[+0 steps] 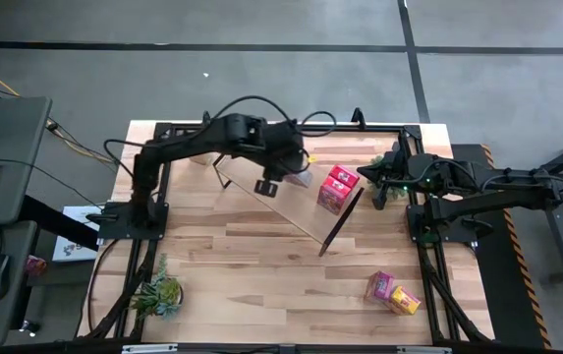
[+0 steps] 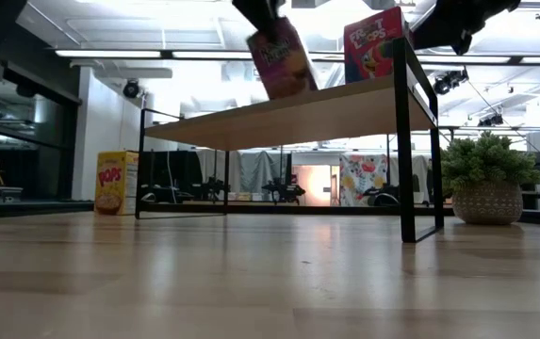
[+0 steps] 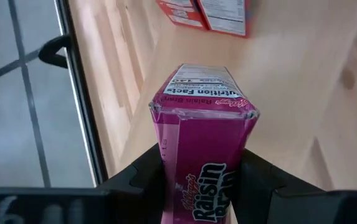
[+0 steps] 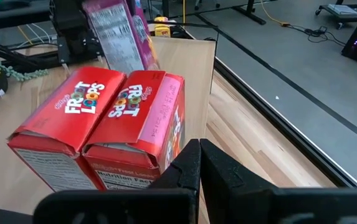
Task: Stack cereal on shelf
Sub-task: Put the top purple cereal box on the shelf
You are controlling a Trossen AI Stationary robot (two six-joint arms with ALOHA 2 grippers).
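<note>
Spanning the middle of the tabletop [image 1: 261,251], the shelf [image 1: 296,211] carries two red cereal boxes [image 1: 336,189] side by side near one short end. The left gripper [image 1: 283,175] hangs above the shelf board with its fingers [image 3: 144,171] pinching a magenta cereal box [image 3: 204,155], one finger on each side of the box; the box is tilted, its lower edge just above the board, and the red pair stands a little beyond its far end, seen from the left wrist. The right gripper [image 4: 198,163] sits just beside the red boxes at the shelf's end, its fingers pressed together and holding nothing, the nearer red box right in front of the fingertips. Well apart from both grippers, another magenta box [image 1: 378,286] and a yellow box [image 1: 405,300] lie touching on the tabletop, a second yellow box [image 2: 115,183] stands beyond the shelf's far legs in the low view, and two small potted plants [image 1: 158,292] rest on the tabletop.
</note>
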